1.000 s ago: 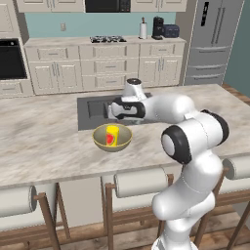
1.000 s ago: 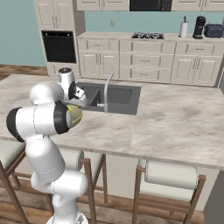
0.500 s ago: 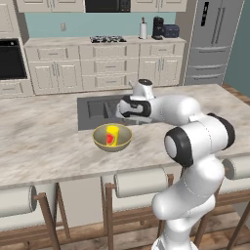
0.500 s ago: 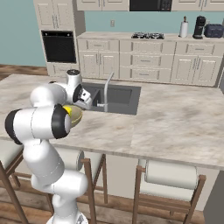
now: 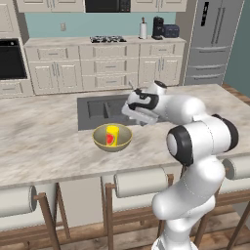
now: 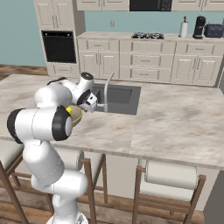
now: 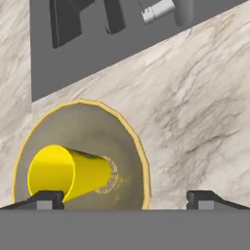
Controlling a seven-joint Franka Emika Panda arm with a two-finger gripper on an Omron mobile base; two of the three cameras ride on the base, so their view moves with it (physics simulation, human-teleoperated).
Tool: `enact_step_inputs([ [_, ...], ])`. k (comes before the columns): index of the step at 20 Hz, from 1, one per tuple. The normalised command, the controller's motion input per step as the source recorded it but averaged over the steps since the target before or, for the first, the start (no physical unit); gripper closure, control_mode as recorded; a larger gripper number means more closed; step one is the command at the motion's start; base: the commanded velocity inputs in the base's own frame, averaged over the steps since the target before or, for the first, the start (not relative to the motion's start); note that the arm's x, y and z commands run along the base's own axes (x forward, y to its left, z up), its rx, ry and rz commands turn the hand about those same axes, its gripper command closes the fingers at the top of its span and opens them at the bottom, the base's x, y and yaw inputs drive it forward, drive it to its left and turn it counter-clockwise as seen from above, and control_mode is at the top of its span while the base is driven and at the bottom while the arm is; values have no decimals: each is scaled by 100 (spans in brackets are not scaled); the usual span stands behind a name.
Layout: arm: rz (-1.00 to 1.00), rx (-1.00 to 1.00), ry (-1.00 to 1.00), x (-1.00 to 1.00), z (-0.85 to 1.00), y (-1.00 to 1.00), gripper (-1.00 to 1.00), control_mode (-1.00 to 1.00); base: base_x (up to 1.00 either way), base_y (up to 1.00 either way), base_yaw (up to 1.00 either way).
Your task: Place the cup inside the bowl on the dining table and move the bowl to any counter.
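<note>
On the dining table bench [image 5: 44,141], beside the sink [image 5: 100,110], the cup [image 5: 112,135] stands inside the bowl [image 5: 113,138]. Gripper [image 5: 133,112] hovers apparently just above the bowl's rim, jaws wide apart, holding nothing.

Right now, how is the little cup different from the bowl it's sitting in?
The cup is bright yellow with a red patch; the bowl is dull olive-tan with a paler inside. The cup is small and narrow; the bowl is much wider and holds it. The cup is a straight cylinder; the bowl is rounded and shallow. Both are round, open-topped and sit together on the table beside the sink.
</note>
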Motion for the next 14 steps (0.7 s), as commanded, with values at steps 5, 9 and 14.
enact_step_inputs([
  [5,0,8,1,0,0,-17,-100,-100,0,0,0],
  [9,2,0,7,9,0,-2,-100,-100,0,0,0],
  [14,14,0,10,13,0,0,-100,-100,0,0,0],
])
